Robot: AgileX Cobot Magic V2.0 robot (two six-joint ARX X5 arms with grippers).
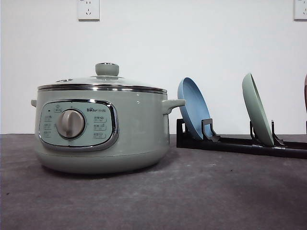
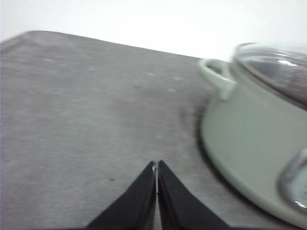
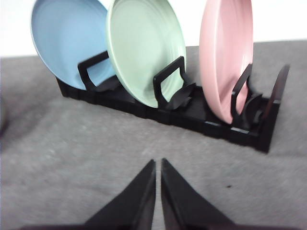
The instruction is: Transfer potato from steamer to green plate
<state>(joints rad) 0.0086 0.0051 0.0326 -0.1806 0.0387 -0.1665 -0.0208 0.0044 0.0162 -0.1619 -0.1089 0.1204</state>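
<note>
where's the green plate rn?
The green plate stands on edge in the black rack, right of the steamer in the front view. In the right wrist view it sits between the blue plate and the pink plate.

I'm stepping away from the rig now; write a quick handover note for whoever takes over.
Left gripper: shut, empty, over bare table beside the steamer.
Right gripper: shut, empty, facing the plate rack.
Steamer's glass lid is on; the potato can't be seen.
Green plate stands upright in the rack between the blue plate and pink plate.
Done: nothing visible. Left: remove lid, lay out the green plate, move potato.
</note>
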